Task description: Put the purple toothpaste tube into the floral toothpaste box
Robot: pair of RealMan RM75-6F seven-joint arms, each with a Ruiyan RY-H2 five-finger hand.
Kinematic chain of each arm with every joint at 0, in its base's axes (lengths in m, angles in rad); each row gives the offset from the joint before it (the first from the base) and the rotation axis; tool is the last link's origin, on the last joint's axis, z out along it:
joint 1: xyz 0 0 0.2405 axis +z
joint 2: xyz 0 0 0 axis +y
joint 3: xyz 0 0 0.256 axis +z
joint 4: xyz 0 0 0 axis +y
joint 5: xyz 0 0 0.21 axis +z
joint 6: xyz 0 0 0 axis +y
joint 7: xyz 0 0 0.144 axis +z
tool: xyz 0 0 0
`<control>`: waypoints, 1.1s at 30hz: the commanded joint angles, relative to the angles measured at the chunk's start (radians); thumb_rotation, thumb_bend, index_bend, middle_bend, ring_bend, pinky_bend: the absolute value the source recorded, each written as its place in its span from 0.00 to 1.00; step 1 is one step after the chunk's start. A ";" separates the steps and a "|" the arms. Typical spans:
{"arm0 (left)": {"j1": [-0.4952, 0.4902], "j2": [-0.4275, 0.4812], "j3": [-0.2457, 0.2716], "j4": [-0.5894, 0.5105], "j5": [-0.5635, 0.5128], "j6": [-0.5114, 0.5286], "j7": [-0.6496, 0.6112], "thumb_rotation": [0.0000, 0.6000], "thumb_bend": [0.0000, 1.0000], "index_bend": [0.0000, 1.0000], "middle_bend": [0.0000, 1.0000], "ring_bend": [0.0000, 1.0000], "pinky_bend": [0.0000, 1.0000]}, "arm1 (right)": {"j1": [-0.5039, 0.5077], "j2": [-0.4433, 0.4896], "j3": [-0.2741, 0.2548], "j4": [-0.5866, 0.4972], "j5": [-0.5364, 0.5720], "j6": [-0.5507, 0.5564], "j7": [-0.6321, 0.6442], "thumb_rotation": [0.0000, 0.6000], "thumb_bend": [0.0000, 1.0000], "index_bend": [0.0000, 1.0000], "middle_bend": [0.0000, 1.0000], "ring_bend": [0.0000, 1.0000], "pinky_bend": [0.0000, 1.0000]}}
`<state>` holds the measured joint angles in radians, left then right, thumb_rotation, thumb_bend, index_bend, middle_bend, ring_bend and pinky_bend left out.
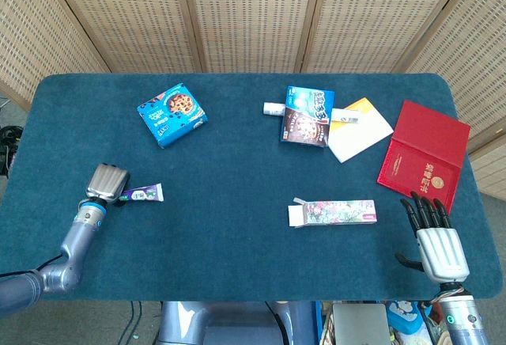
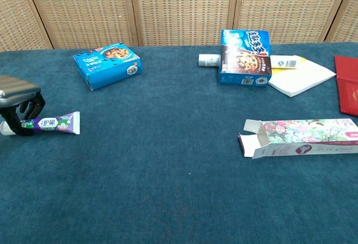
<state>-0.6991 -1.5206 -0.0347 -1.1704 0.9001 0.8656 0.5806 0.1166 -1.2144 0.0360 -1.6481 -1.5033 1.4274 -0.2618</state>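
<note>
Looking down from the head view, the left hand (image 1: 106, 181) is curling over the cap end of the purple toothpaste tube (image 1: 144, 195), while the right hand (image 1: 433, 234) is idling with fingers spread (holding nothing). In the chest view, the tube is lying on the surface (image 2: 168, 160), well apart from the floral toothpaste box (image 2: 299, 137); whether the grip is complete I cannot tell. Lifting is next.

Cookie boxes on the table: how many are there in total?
2. One blue cookie box lies at the far left of the table; a second cookie box lies far centre-right, beside the white booklet. None appears hidden.
</note>
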 commanded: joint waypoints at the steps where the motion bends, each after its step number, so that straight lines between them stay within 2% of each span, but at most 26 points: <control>1: 0.008 -0.014 -0.004 0.016 0.037 0.025 -0.029 1.00 0.30 0.82 0.61 0.47 0.44 | 0.000 0.000 0.000 0.000 0.001 0.000 0.001 1.00 0.12 0.00 0.00 0.00 0.00; 6: 0.017 -0.022 -0.011 0.026 0.106 0.068 -0.080 1.00 0.32 0.86 0.64 0.50 0.46 | 0.000 0.000 0.000 -0.001 0.002 -0.001 0.001 1.00 0.12 0.00 0.00 0.00 0.00; 17: 0.026 -0.003 -0.017 0.022 0.198 0.094 -0.138 1.00 0.32 0.88 0.65 0.51 0.46 | -0.001 0.003 -0.001 -0.007 -0.002 0.002 0.003 1.00 0.12 0.00 0.00 0.00 0.00; 24: 0.024 0.075 -0.003 -0.023 0.325 0.124 -0.209 1.00 0.32 0.89 0.65 0.51 0.47 | 0.003 -0.002 -0.001 -0.005 0.005 -0.010 0.001 1.00 0.12 0.00 0.00 0.00 0.00; 33: 0.044 0.176 -0.004 -0.090 0.468 0.230 -0.345 1.00 0.32 0.89 0.65 0.51 0.47 | 0.008 -0.011 -0.006 -0.006 0.000 -0.020 -0.012 1.00 0.12 0.00 0.00 0.00 0.00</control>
<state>-0.6623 -1.3602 -0.0389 -1.2418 1.3485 1.0799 0.2596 0.1244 -1.2251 0.0307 -1.6541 -1.5032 1.4082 -0.2738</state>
